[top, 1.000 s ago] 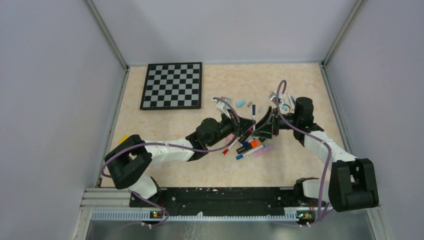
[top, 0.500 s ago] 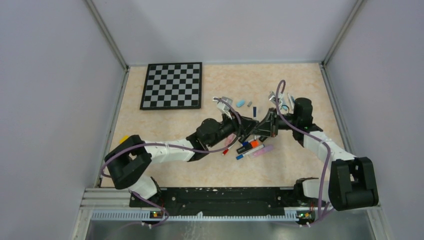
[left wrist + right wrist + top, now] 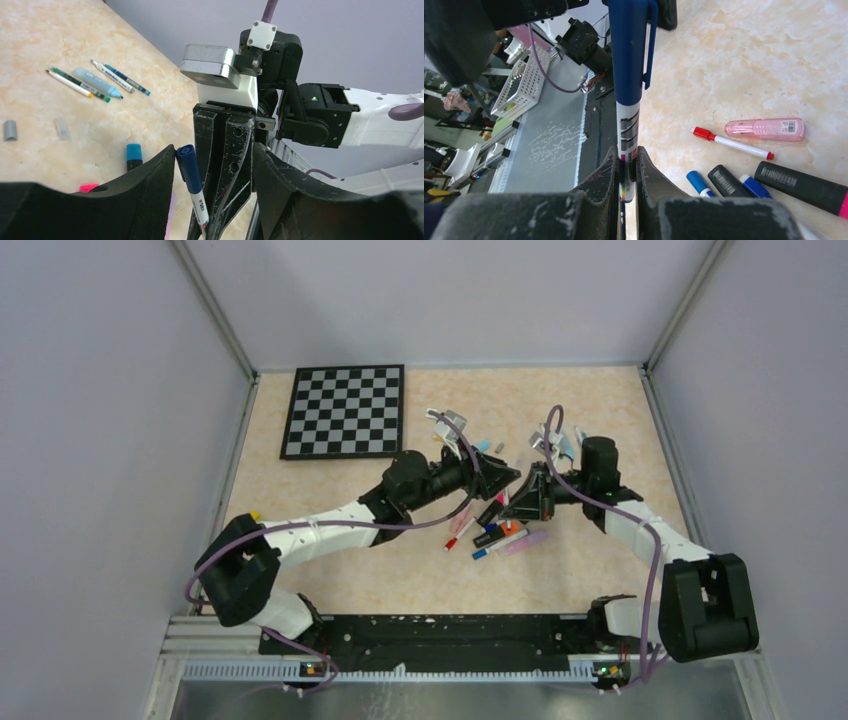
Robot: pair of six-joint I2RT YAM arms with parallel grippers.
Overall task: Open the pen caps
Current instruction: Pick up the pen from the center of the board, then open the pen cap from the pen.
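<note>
My right gripper point(image 3: 627, 160) is shut on the lower end of a white pen point(image 3: 628, 131), whose dark blue clipped cap point(image 3: 628, 47) is still on. That cap point(image 3: 189, 167) stands between the spread fingers of my open left gripper point(image 3: 212, 150), close against the left finger point(image 3: 150, 185). Both grippers meet above the middle of the table, the left gripper point(image 3: 500, 478) facing the right gripper point(image 3: 522, 502). Beneath them lies a pile of capped pens and markers point(image 3: 500, 532). A grey cap point(image 3: 10, 130) and a clear cap point(image 3: 61, 128) lie loose on the table.
A chessboard point(image 3: 345, 410) lies at the back left. Several thin pens and a light blue highlighter point(image 3: 97, 82) lie at the back. A pink highlighter point(image 3: 764, 129), a red-capped pen point(image 3: 731, 142) and black markers point(image 3: 796, 187) lie under the right gripper.
The left gripper went from shut to open while the right gripper closed on the pen. The left gripper rose a little; the right gripper shifted slightly.
</note>
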